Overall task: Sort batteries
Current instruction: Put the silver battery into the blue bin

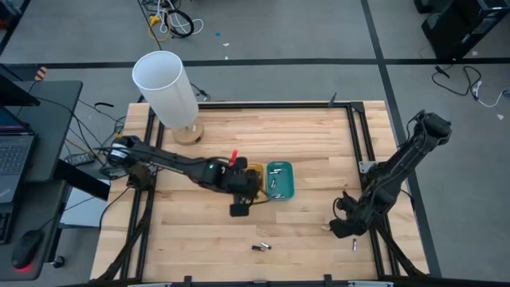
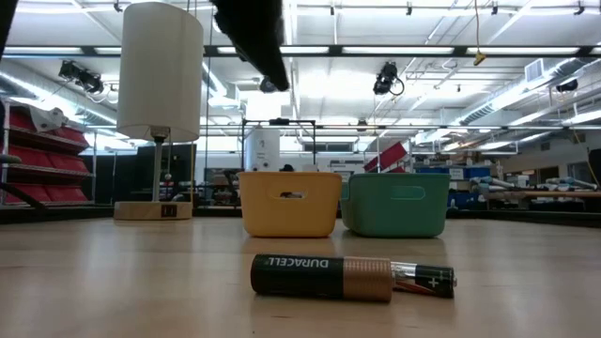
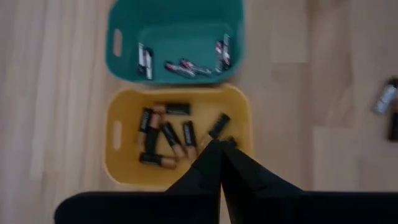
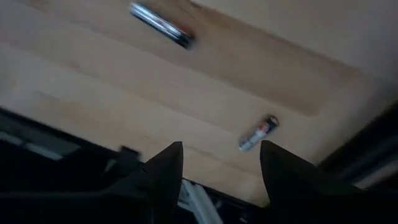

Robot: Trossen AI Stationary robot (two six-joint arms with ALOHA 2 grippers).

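Observation:
Several batteries lie in the yellow tray (image 3: 180, 134) and several slimmer ones in the teal tray (image 3: 177, 40); the two trays stand side by side mid-table (image 1: 279, 179). My left gripper (image 3: 219, 149) hovers shut over the yellow tray's near part, with nothing between its fingers. Two loose batteries (image 1: 261, 246) lie near the front edge: a thick one (image 2: 319, 277) and a slim one (image 2: 427, 279). My right gripper (image 4: 221, 155) is open above the table's near right corner, over a slim battery (image 4: 258, 134); another battery (image 4: 160, 25) lies farther off.
A white-shaded lamp (image 1: 167, 88) on a wooden base stands at the far left of the table. A black frame (image 1: 358, 143) runs along the table's edges. Bare wood lies between the trays and the front edge.

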